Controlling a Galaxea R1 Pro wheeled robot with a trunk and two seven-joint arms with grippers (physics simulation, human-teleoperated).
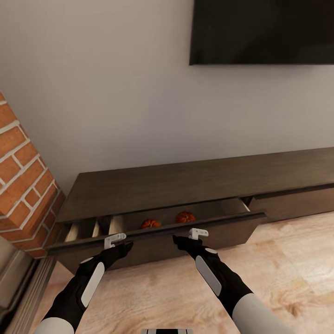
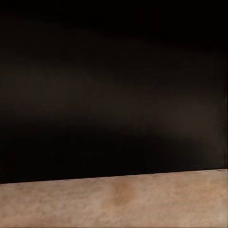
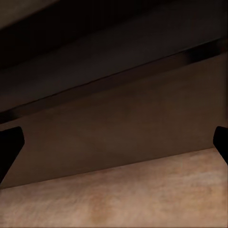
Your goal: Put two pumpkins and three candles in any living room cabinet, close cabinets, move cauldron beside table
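No writing, label, brand, number or sign can be read anywhere in these pictures. The dark screen (image 1: 262, 31) on the wall, the cabinet (image 1: 195, 185) front and the brick column (image 1: 23, 185) all carry no legible marks.

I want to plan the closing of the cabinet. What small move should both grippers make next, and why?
Probably push forward together. The drawer of the cabinet stands partly open with two pumpkins inside, and the left gripper and right gripper sit at its front edge.
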